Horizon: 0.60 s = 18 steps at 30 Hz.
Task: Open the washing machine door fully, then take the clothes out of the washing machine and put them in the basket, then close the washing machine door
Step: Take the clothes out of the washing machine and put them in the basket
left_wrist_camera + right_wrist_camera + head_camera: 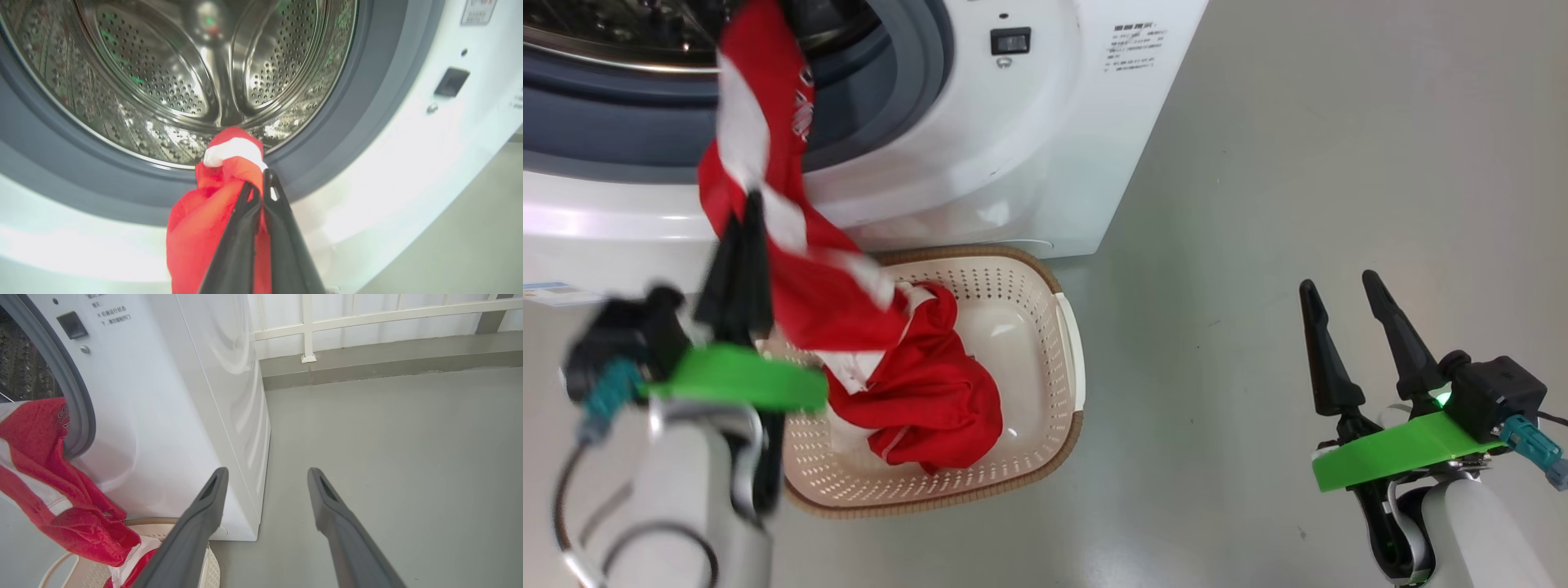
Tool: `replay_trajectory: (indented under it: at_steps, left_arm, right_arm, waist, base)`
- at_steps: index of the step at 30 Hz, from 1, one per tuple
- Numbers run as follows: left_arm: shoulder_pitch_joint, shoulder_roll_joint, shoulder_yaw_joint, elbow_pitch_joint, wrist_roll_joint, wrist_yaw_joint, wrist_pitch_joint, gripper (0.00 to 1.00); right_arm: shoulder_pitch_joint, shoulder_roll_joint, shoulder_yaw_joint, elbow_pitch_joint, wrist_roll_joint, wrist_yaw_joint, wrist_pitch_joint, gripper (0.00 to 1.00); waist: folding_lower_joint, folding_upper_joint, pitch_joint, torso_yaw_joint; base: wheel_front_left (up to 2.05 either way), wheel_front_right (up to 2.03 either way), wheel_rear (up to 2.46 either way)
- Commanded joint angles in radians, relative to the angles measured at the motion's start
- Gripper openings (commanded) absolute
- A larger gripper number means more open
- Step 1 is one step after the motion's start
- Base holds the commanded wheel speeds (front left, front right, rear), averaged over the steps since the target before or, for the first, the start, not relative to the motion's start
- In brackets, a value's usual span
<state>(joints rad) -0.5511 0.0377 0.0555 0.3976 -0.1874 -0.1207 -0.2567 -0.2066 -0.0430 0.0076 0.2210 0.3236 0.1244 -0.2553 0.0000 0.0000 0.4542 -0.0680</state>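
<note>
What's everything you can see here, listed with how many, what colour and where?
washing machine: one, white, behind the basket, opening uncovered.
drum: one, perforated steel, inside the grey rubber ring.
clothes: red with white stripes, count unclear, trailing from the drum mouth down into the basket.
basket: one, cream with a brown rim, on the floor against the machine's front.
floor: grey.
railing: one, white, beyond the machine.
left tool: dark fingers, shut on the clothes at the drum's lip.
right tool: dark fingers, open, over the floor right of the basket.
</note>
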Motion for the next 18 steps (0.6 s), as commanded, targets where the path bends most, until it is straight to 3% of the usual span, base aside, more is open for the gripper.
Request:
replay_trajectory:
  at_steps: [1,8,18]
  left_arm:
    - [0.038,0.019,0.021,-0.034,-0.003,0.004,-0.005,0.00]
    - [0.186,0.013,-0.041,-0.008,-0.047,0.008,-0.005,0.00]
    - [0.173,0.013,-0.161,0.147,-0.079,0.026,-0.005,0.00]
  right_arm:
    - [0.022,-0.007,0.021,-0.018,-0.005,0.006,-0.006,1.00]
    - [0.025,-0.007,0.022,-0.015,-0.010,0.006,-0.006,1.00]
    - [0.009,-0.007,0.028,-0.019,-0.012,0.006,-0.006,1.00]
  waist:
    - [0.0000,0.0000,-0.003,0.001]
    - [0.0000,0.0000,-0.011,0.007]
    - [0.0000,0.0000,0.017,0.004]
  base:
    - [0.00,0.00,0.00]
    - [0.00,0.00,0.00]
    - [0.00,0.00,0.00]
